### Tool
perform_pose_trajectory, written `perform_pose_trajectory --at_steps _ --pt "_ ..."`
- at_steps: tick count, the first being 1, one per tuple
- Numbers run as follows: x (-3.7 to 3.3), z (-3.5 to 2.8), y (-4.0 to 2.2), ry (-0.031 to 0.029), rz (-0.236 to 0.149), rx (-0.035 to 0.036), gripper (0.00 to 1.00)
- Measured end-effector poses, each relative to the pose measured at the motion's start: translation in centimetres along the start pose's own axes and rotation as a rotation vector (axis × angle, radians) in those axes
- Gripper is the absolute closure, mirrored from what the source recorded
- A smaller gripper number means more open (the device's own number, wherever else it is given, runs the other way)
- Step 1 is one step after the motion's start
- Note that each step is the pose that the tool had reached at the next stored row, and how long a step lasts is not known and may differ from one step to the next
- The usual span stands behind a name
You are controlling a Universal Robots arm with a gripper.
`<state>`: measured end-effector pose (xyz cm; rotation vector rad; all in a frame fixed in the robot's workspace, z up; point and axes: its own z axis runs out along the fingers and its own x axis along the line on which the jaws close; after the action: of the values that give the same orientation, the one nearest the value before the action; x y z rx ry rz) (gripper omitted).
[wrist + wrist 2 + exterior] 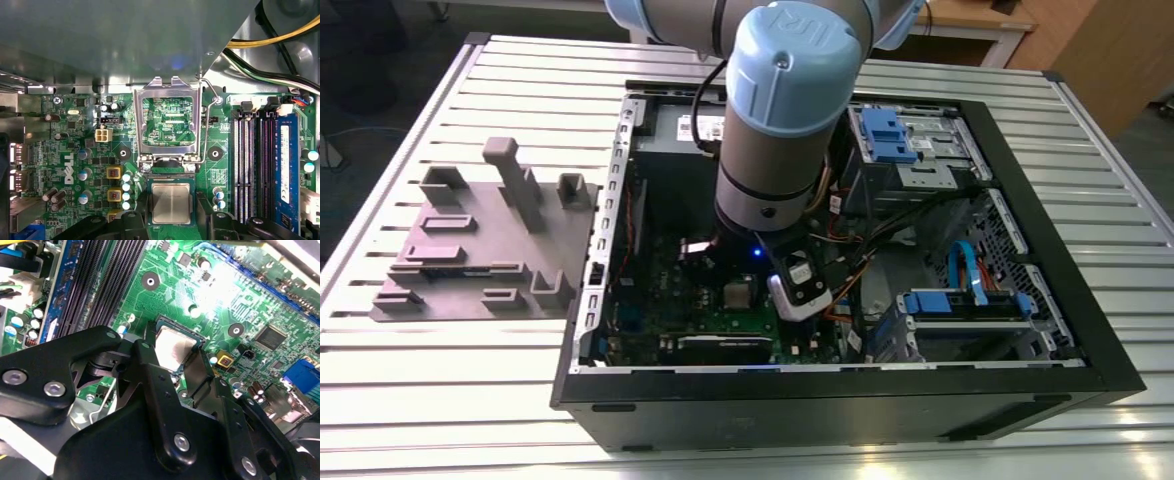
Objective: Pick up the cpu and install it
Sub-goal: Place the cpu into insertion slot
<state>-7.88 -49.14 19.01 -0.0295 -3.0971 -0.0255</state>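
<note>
Pincer (172,218) low inside open case (854,405), above motherboard (65,150). Cpu (171,202) lies flat within socket (170,177), directly at pincer tip, silver top up. Whether pincer grips cpu or stands spread: cannot tell. Load plate (167,120) hinged up, just beyond pincer. Memory slots (250,165) near, to one side. Case rests on slatted metal table (440,400). Grey fixture block (480,250) well apart from pincer, outside case. Wooden furniture (1087,50) behind table.
</note>
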Motion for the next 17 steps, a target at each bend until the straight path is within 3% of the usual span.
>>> perform_pose_trajectory --at_steps 5,8,13,17 --pt "0.01 0.1 -0.01 -0.0004 0.0 0.0018 0.51" --pt "0.26 0.12 0.0 -0.0036 0.0 0.0018 0.51" --pt "0.34 0.16 -0.02 -0.0028 0.0 0.0021 0.51" --pt "0.31 0.33 -0.01 -0.0034 0.0 0.0018 0.44"
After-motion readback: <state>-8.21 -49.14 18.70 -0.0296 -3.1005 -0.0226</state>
